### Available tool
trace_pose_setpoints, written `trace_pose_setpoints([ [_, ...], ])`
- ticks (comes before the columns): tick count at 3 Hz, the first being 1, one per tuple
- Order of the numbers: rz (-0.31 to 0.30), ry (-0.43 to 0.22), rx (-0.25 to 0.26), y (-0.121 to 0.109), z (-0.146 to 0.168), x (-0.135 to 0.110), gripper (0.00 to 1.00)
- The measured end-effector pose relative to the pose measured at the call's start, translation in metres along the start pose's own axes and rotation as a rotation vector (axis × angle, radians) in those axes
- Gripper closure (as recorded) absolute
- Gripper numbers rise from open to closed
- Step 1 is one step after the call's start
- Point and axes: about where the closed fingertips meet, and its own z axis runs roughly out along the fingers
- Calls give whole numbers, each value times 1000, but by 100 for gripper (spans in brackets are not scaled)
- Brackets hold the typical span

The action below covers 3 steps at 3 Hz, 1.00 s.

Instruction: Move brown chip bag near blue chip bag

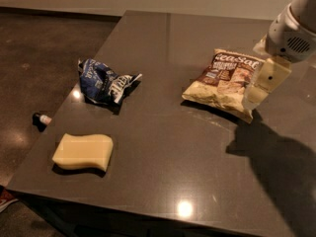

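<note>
The brown chip bag [224, 83] lies on the dark table [168, 147] at the right of middle, dark brown at the top, pale tan below. The blue chip bag [105, 81] lies crumpled near the table's left edge, well apart from it. My gripper [257, 89] hangs from the white arm at the upper right, just over the brown bag's right edge, one pale finger [265, 80] showing.
A yellow sponge [83, 152] lies at the table's front left corner. A small dark bottle [41, 118] lies on the floor left of the table. The arm's shadow falls over the table's right front.
</note>
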Motion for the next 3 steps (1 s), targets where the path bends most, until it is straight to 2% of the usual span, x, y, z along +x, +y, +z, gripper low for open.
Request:
trace_pose_setpoints([
  [2,40,-24,-21,-18,36,10,0],
  [3,44,-35,-39,-23,56,7,0],
])
